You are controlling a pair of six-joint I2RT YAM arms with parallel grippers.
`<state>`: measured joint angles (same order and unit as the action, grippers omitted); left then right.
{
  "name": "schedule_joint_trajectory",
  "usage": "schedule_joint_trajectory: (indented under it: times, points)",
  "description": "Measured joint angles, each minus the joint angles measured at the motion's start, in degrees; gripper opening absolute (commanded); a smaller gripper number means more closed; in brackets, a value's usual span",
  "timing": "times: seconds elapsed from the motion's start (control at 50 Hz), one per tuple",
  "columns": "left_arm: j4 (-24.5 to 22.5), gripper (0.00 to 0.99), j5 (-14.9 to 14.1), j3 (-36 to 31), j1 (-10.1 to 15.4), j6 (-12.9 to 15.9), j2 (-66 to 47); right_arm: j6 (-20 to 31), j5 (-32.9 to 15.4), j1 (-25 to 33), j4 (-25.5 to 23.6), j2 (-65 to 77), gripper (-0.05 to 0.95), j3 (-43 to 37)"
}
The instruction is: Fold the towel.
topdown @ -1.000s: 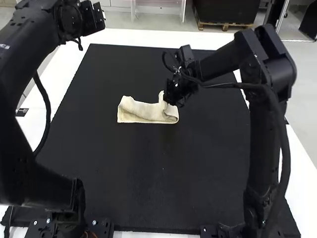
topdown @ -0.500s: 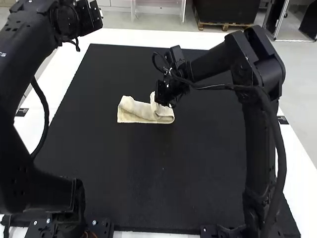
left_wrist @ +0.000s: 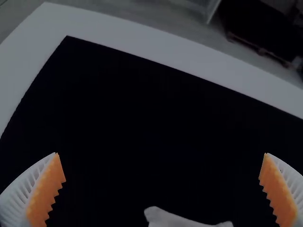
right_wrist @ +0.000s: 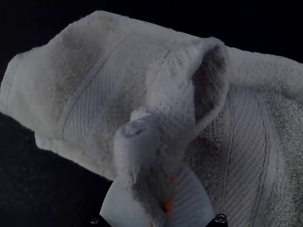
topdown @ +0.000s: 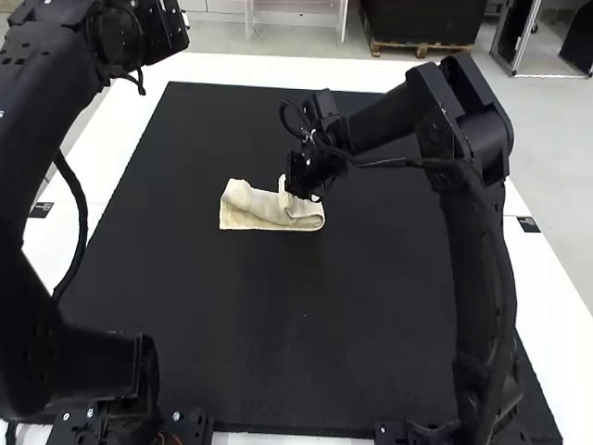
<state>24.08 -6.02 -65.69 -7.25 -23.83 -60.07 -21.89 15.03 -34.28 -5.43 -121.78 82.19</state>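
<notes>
Firstly, the high view: towel (topdown: 255, 213) lay on the black mat (topdown: 278, 324), beyond its middle, as a narrow strip folded over on itself, with soft rounded folds along its far side. A small peak of cloth stood up toward its right end, at the right gripper (topdown: 296, 190). The right gripper was low over that end, its arm angled in from the right side of the table (topdown: 548, 306). The left gripper (topdown: 167, 30) was raised at the upper left, well apart from the cloth.

Left wrist view, dim: left gripper (left_wrist: 161, 154) was spread wide, orange pads (left_wrist: 45, 191) facing each other with nothing between them. A corner of the mat showed against the pale table border. A pale edge of the towel was also seen on the mat, touching neither finger.

Right wrist view, dim: right gripper (right_wrist: 154, 179) was pinching a gathered, upright ridge of the towel between its white ribbed fingers, a little orange visible beside the cloth. Just beside the pinch, the towel curled into an open loop; flatter layers with ribbed woven bands lay around it. Exact layer count could not be determined
</notes>
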Motion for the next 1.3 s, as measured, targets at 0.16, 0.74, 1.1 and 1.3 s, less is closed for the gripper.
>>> schedule_joint_trajectory:
  times: [0.16,0.74,1.1,1.3]
  points:
    - [0.13,0.97,-0.07,0.0,-0.15,-0.31,0.04,0.0,0.02,-1.05,0.42,-0.17,-0.02,1.44]
    - [0.85,0.97,-0.9,0.52,-0.68,-1.14,1.53,-0.11,-0.11,-3.32,2.47,-5.35,-0.02,6.67]
    - [2.1,0.97,-1.07,0.52,-0.79,-1.14,1.53,-0.24,-0.7,-4.26,4.02,-8.22,-0.02,9.64]
    - [2.6,0.97,-1.09,0.52,-0.79,-1.16,1.64,-0.39,-0.87,-5.46,4.22,-10.23,-0.02,12.22]
